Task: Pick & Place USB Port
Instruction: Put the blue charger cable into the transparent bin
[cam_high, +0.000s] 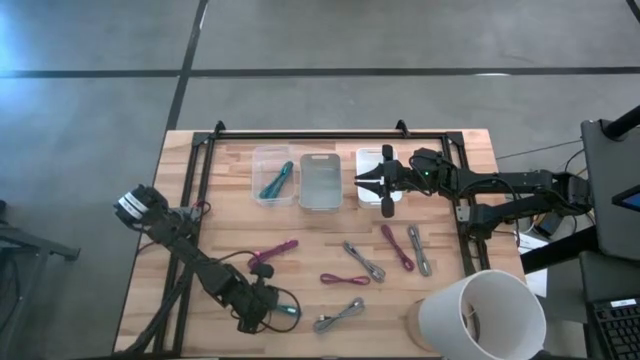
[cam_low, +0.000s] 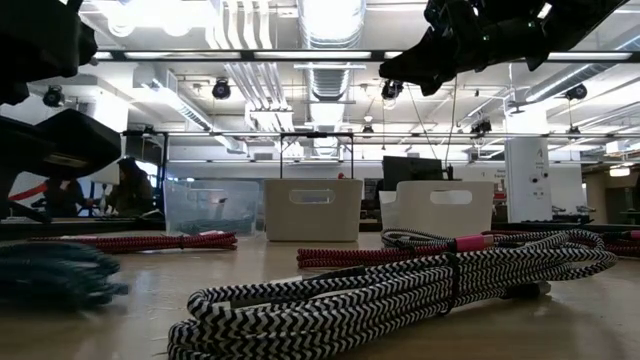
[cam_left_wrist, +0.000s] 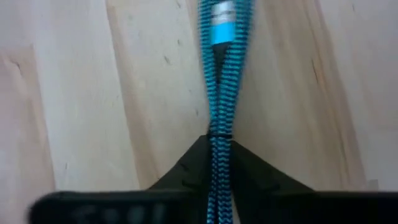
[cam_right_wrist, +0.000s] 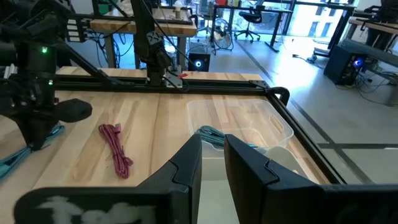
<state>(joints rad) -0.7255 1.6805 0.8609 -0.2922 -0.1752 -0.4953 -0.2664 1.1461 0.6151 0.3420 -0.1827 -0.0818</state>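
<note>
You had the left gripper (cam_high: 283, 312) down at the near edge of the wooden table (cam_high: 437, 141), its fingers (cam_left_wrist: 186, 171) closed tight on a teal braided USB cable (cam_left_wrist: 217, 93). In the left wrist view that cable ran straight out from between the fingertips, a folded double strand in blue-and-black weave with a pale connector at its far end, lying flat on the wood. Your right gripper (cam_high: 362, 181) hung above the white bin (cam_high: 368, 160) at the far side, fingers a narrow gap apart and holding nothing. Beside that bin stood a grey bin (cam_high: 320, 180), then a clear bin (cam_high: 263, 160) with another teal cable (cam_high: 277, 180) in it. A black-and-white braided cable (cam_low: 400, 290) lay coiled on the table.
</note>
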